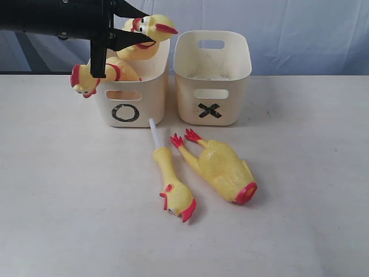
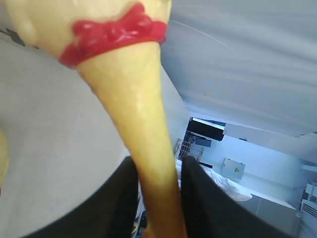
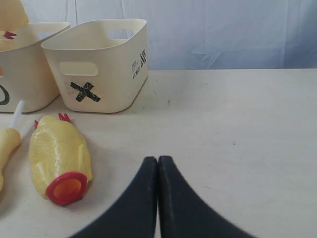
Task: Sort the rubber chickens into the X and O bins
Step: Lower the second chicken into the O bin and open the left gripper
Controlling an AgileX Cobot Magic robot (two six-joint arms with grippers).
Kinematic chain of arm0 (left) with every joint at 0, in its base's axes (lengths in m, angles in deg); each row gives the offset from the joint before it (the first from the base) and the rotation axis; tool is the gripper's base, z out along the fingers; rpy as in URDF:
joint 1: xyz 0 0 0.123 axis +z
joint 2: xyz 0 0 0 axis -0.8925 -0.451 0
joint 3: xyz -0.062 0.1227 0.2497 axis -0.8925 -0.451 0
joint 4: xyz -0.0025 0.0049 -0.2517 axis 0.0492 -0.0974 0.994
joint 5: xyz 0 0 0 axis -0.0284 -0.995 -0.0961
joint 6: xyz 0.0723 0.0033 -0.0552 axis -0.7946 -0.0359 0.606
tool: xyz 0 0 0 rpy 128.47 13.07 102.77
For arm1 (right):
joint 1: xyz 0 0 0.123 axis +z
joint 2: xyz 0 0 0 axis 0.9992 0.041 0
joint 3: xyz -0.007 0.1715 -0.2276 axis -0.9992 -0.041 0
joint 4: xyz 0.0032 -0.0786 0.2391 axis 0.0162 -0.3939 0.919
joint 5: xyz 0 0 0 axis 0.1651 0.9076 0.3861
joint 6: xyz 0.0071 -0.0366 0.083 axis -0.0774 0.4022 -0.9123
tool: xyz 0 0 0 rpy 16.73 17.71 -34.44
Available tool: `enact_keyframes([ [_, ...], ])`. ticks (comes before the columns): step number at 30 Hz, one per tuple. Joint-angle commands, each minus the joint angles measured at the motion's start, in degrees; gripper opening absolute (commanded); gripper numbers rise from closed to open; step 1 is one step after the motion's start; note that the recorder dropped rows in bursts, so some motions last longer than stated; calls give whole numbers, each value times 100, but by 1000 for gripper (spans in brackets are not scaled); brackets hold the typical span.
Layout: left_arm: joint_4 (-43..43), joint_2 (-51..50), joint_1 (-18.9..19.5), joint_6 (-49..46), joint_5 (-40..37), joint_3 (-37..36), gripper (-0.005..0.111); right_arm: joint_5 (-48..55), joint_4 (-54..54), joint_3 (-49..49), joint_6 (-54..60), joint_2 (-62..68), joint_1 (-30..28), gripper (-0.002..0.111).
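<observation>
Two whole chickens are at the O bin: one head rises above its rim, the other head droops over its left side. My left gripper hovers there, shut on a yellow chicken neck beside the red collar; which chicken it holds I cannot tell. The X bin stands to the right. In front lie the headless body and the head-and-neck piece on its white stick. My right gripper is shut and empty, well above the table beside the headless body.
A blue curtain hangs behind the table. The X bin shows nothing inside from these angles. The stick piece and the O bin sit at the edge of the right wrist view.
</observation>
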Motion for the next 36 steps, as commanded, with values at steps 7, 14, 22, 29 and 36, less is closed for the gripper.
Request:
enact_keyframes([
  [7,116,29,11,-136,194,65,29,-32,-2,-28,8,-31,-13,0],
  [14,174,29,11,-308,309,65,29,-32,8,-28,8,-31,-13,0],
  [22,82,21,11,-308,51,65,29,-32,8,-28,8,-31,-13,0],
  [29,-33,21,11,-308,-24,65,39,-32,8,-28,8,-31,-13,0],
  [36,-58,21,11,-308,27,65,56,-32,8,-28,8,-31,-13,0],
])
